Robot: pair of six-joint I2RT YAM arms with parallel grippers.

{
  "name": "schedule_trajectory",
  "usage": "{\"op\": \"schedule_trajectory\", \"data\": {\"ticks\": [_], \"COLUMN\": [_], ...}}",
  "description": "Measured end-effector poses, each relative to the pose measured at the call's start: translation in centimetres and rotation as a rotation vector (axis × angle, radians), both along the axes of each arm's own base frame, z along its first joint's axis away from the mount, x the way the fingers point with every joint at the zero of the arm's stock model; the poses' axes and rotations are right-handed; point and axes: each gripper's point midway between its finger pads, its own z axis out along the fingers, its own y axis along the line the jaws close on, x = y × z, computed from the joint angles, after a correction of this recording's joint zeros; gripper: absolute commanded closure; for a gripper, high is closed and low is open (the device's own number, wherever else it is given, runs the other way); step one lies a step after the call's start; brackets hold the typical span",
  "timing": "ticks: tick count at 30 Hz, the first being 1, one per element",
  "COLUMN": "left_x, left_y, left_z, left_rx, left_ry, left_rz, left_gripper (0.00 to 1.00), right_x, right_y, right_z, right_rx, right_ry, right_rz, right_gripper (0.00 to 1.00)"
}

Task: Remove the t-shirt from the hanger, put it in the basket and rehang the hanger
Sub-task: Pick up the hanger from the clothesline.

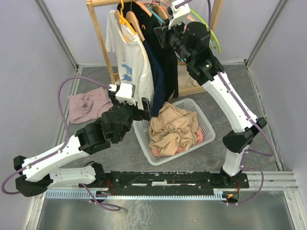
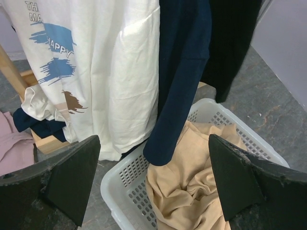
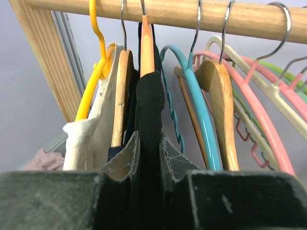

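Right gripper (image 3: 148, 143): jaws clenched on black t-shirt (image 3: 149, 103). Left gripper (image 2: 153, 175): jaws released. I fear a pull unhooks the hanger (image 3: 147, 48) too.

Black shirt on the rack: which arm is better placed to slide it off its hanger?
Right. The right pincer is clamped on the black shirt just below its wooden hanger, up at the rail. The left pincer hangs open, low by the basket, holding nothing.

top: overhead, whole scene | left wrist: near basket (image 2: 123, 178) | right wrist: near rail (image 3: 168, 14)
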Motion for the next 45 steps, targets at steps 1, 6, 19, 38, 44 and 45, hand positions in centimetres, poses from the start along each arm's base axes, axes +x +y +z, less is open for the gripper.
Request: {"op": "schedule_trajectory", "data": {"ticks": [1, 6, 19, 38, 44, 45], "left_x": [0.0, 0.2, 1.2, 3.2, 3.8, 3.8], "left_y": [-0.1, -0.5, -2.1, -6.9, -9.5, -9.8], "left_z": [0.0, 0.3, 5.4, 15.8, 20.1, 20.5], "left_rx": [0.0, -0.004, -0.055, -0.098, -0.129, -0.131], "left_ry": [0.0, -0.002, -0.092, -0.278, -0.348, -0.355], "left_rz": [-0.001, -0.005, -0.014, -0.068, -0.116, -0.123], "left_gripper": [0.01, 0.01, 0.0, 0.0, 0.0, 0.0], "right_x": [-0.4, -1.9, -9.5, -22.8, -24.9, -25.1], "right_y": [-0.4, -1.7, -7.7, -17.6, -19.2, -19.3], "right_z": [0.3, 0.5, -0.1, 5.0, 4.6, 4.3], "right_rx": [0.0, -0.016, -0.013, 0.134, 0.152, 0.151], "right_ry": [-0.006, -0.004, -0.018, -0.21, -0.234, -0.232], "right_rz": [-0.003, -0.013, -0.019, -0.021, -0.021, -0.02], "right_gripper": [0.98, 0.99, 0.98, 0.98, 0.98, 0.98]}}
